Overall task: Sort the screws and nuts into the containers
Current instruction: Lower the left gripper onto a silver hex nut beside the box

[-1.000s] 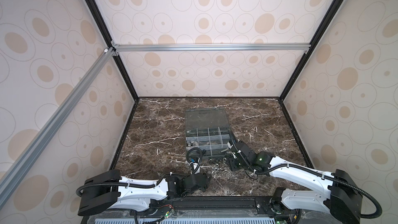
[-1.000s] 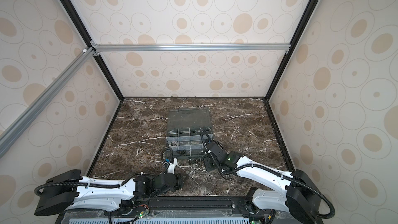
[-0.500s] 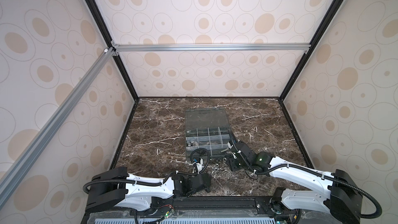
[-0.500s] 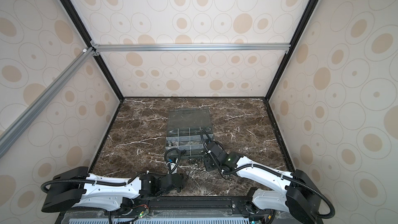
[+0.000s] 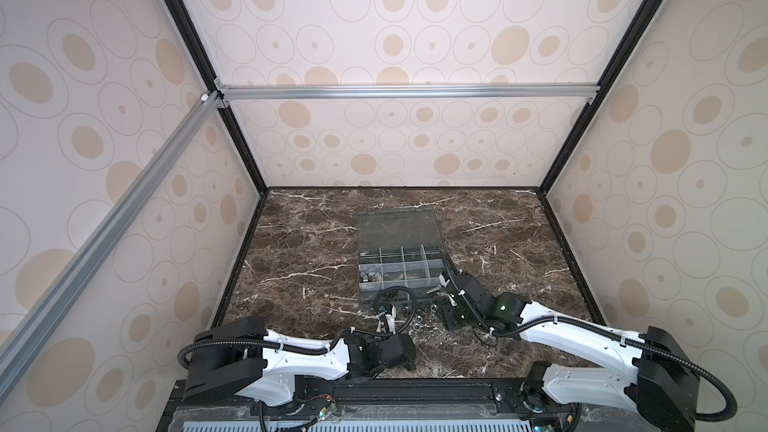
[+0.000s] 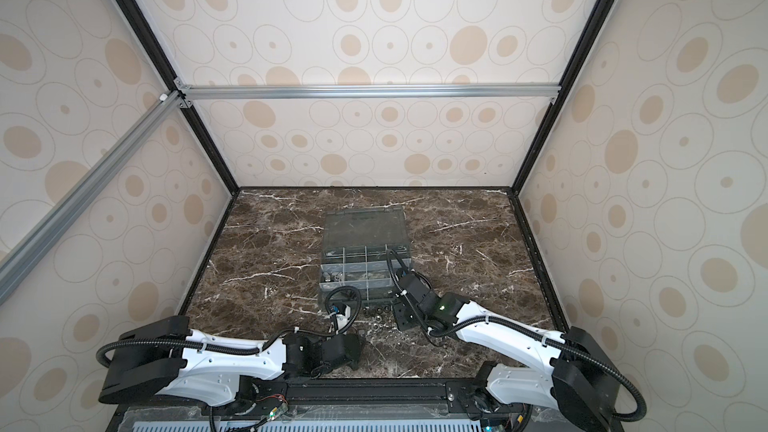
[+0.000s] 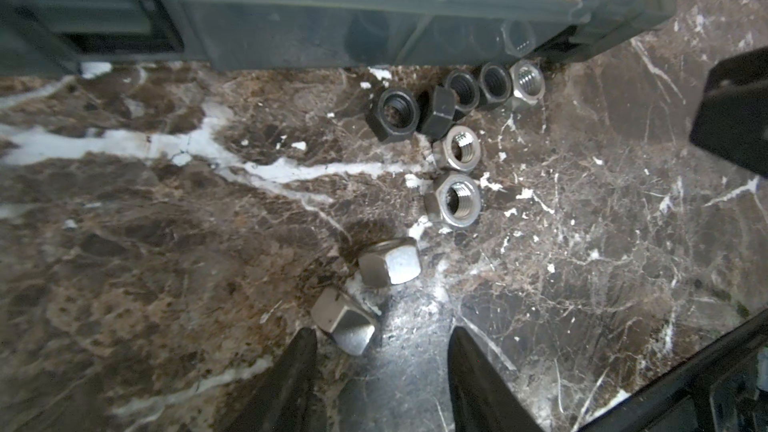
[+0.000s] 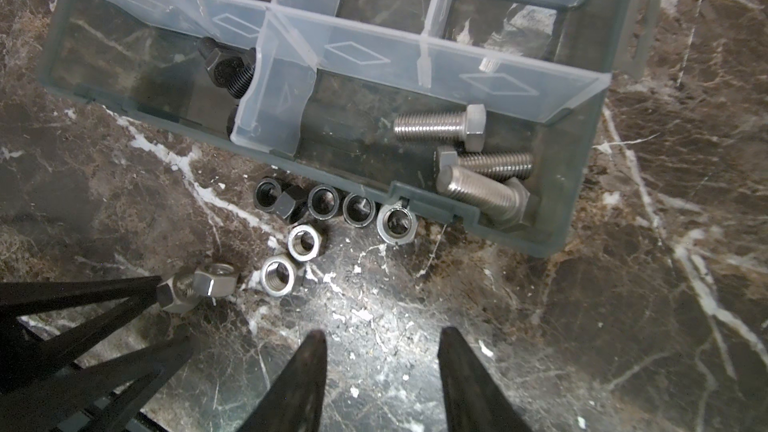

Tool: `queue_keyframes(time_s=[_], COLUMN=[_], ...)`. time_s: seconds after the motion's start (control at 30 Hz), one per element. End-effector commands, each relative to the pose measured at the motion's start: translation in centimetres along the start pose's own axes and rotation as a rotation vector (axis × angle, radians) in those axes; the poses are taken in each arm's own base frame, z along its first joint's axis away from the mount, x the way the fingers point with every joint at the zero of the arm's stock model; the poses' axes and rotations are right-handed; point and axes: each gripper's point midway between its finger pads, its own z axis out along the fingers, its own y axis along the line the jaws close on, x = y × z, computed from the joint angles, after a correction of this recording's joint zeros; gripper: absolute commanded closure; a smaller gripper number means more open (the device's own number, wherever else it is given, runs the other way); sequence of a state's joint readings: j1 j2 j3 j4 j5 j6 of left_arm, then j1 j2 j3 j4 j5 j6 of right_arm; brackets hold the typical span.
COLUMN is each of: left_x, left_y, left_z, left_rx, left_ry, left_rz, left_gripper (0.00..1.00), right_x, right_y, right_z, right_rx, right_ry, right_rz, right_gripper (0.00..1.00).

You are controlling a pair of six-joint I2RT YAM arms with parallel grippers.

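— What is lying underneath in both top views?
— A brown marble tabletop (image 5: 299,243) is filling the lower middle, with white veins running across it.
— And around it?
— Cream wall panels (image 5: 395,14) with beige ovals are rising on three sides. A silver aluminium crossbar (image 5: 415,91) is spanning the upper middle, a slanting aluminium bar (image 5: 104,234) is running down the left, and a black corner post (image 5: 239,143) is standing at the back left.

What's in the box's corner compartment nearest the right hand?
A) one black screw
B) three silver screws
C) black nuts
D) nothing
B: the right wrist view shows three silver screws lying in that corner compartment, while the nuts lie outside it on the table.
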State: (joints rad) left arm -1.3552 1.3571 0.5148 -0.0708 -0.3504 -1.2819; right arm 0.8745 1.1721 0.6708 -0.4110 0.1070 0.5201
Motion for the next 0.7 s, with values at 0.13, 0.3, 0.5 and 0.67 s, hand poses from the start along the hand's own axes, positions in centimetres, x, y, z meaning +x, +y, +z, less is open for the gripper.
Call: queue_keyframes(time_s=[0.13,0.3,0.5,0.67], left_x=[-0.98,-0.97,-0.77,-0.55], left_y=[-0.79,-0.56,-0.61,-0.22], left_z=[-0.18,-0.09,0.2,0.48], left_rx=[-0.032,-0.041,-0.049,-0.075], left_ry=[-0.039,-0.044,-0.036,-0.026], left_rz=[0.06,0.068,0.088,0.105], left_gripper=[0.52,0.56,0.59,0.61], right_x=[0.24,0.43,0.55,0.67], right_y=[-0.62,-0.68,-0.68,-0.71], right_z=[0.14,0.31,0.47,0.49], right_rx=[0.02,0.022,0.021,0.023], right_ry=[0.001,0.005,0.009,0.011], right_rz=[0.02,0.022,0.026,0.024], right_gripper=[0.52,0.52,0.52,0.52])
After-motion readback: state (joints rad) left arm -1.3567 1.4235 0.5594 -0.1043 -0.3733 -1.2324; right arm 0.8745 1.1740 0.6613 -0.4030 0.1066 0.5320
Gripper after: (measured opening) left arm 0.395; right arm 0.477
